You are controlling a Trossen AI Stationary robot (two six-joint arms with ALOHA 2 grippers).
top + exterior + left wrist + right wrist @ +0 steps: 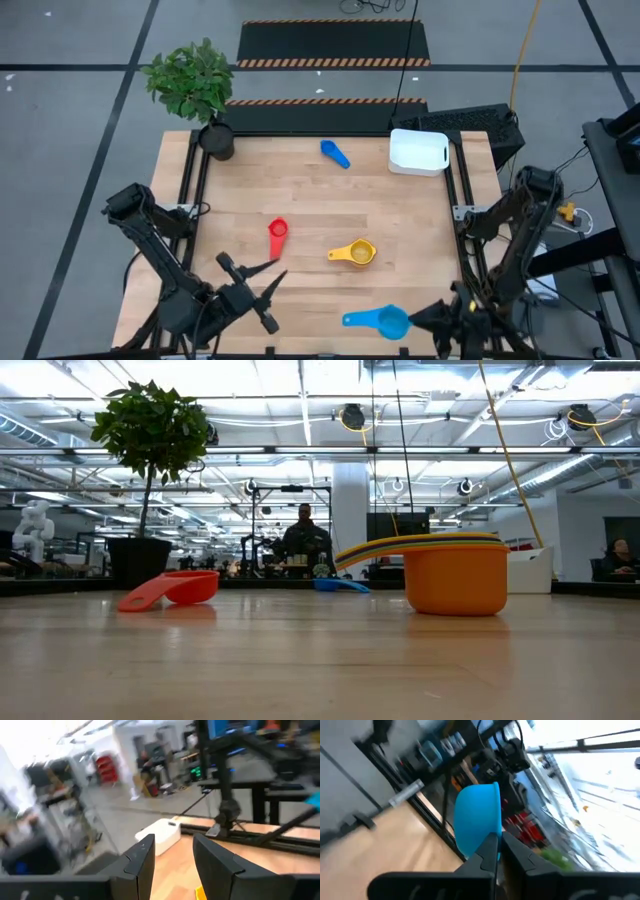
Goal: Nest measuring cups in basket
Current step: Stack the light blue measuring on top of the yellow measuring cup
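Observation:
A light blue measuring cup hangs near the table's front edge, its handle pointing to the table's left, with my right gripper shut on its bowl. My left gripper stands open at the near left with nothing between its fingers. On the table lie a red cup, a yellow-and-orange nested stack and a blue cup. The white basket stands at the far right. The low view shows the red cup, the stack and the basket. My right gripper pinches the light blue cup's bowl wall between its two fingers, on the side away from the handle. The fingers come about level from the table's right. The cup juts out beyond the fingertips and does not show on the tabletop in the low view.
A dark pot with a green plant stands at the far left corner. Black frame rails run along the table's left and right edges. Bare wood lies between the cups and the basket. A person sits in the room beyond.

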